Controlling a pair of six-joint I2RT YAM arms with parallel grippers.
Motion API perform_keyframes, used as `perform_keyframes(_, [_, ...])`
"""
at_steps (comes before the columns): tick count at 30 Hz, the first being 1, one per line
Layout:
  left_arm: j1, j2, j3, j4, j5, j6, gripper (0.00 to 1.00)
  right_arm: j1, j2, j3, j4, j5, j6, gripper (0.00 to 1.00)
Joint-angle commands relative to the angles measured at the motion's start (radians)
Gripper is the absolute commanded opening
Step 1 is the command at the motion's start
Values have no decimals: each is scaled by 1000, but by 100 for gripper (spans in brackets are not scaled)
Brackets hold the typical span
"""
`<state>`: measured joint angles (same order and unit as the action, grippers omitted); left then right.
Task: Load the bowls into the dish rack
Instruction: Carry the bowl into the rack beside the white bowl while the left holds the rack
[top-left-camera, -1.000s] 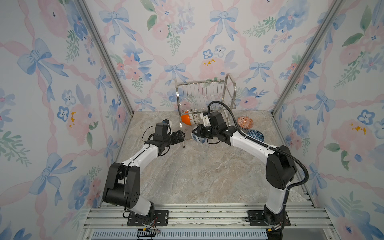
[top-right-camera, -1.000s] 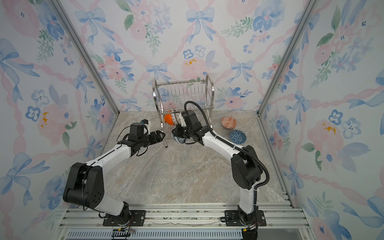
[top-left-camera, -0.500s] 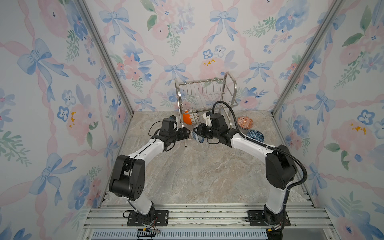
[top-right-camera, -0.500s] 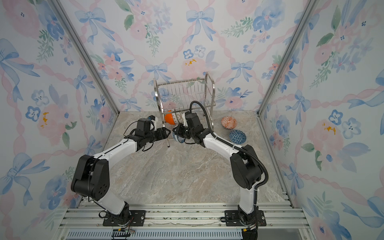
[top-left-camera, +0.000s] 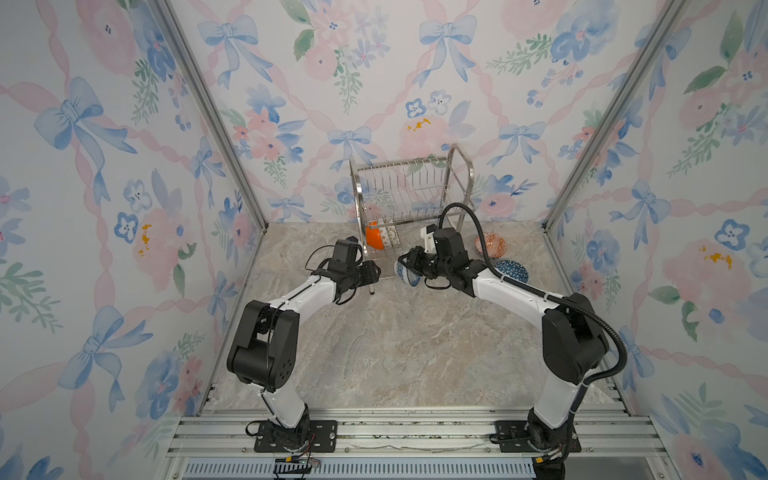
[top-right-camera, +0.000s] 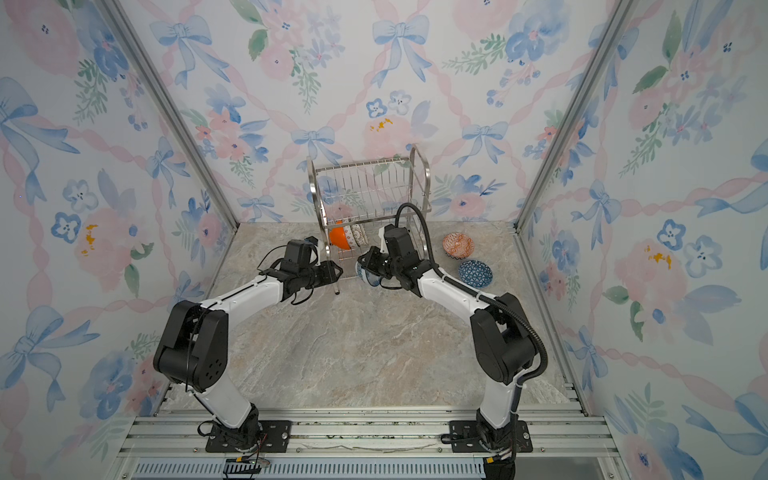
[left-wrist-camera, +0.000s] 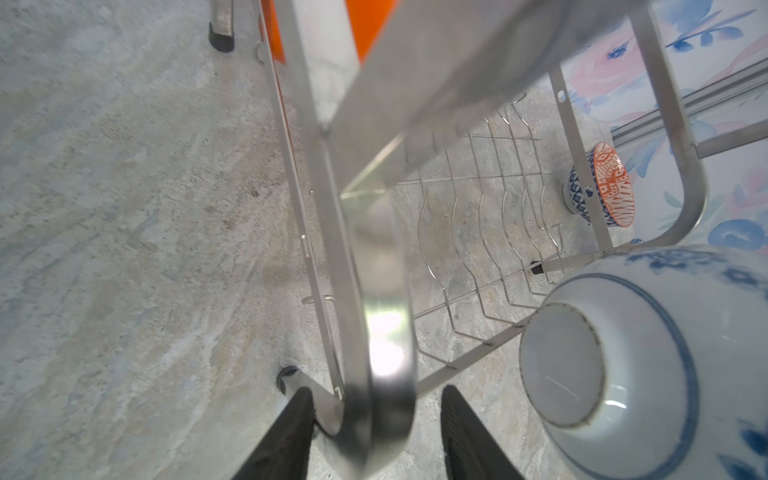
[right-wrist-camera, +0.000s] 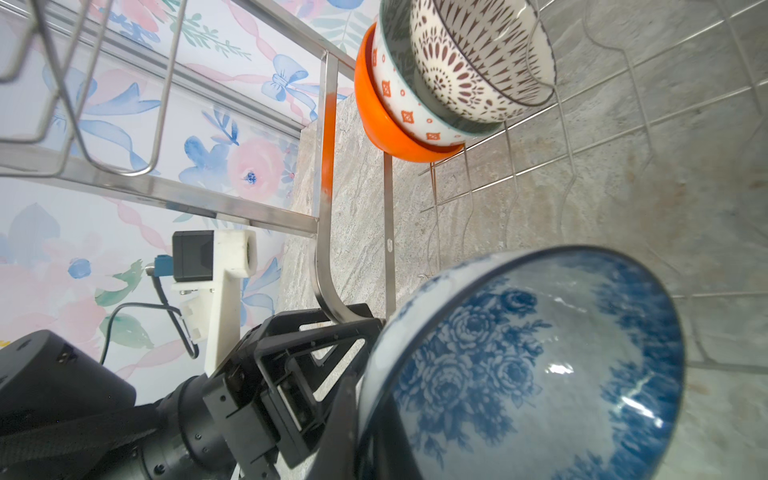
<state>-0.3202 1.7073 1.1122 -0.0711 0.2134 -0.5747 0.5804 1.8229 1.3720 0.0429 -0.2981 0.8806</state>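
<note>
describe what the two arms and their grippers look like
The left arm and right arm have white links between bulky black joint housings. The left gripper and right gripper are black. A thick black corrugated hose follows the right arm; thin black wires loop at the left wrist.

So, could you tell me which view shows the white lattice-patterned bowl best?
The right wrist view: the lattice bowl sits close and sharp, pattern clear, in the dish rack. In both top views it is a tiny sliver behind the wires. The left wrist view does not show it.
</note>
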Motion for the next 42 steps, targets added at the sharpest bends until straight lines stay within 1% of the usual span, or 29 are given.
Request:
perform_keyframes(1, [-3, 17, 17, -21, 21, 23, 41, -18, -53, -7, 72, 14, 7, 0])
perform_keyframes(4, [-2, 21, 15, -35, 28, 40, 32, -18, -43, -6, 111, 14, 35, 0])
perform_keyframes(11, [17, 8, 9, -83, 41, 101, 15, -8, -10, -34, 259, 28, 135, 0])
perform_keyframes(17, [45, -15, -20, -99, 82, 153, 8, 10, 26, -42, 301, 34, 146, 0])
perform_keyframes(20, [48, -22, -21, -125, 89, 194, 0, 16, 53, -53, 368, 29, 182, 0])
perform_keyframes(25, [54, -24, -20, -159, 103, 244, 0, 21, 104, -53, 457, 8, 233, 0])
perform_keyframes(31, [59, -33, -26, -171, 110, 263, 0, 22, 170, -37, 550, -9, 287, 0])
perform_keyframes(37, [60, -32, -30, -174, 116, 276, 0, 29, 244, 19, 574, -38, 302, 0])
perform_keyframes(42, [62, -34, -35, -177, 115, 283, 0, 27, 289, 41, 636, -51, 338, 0])
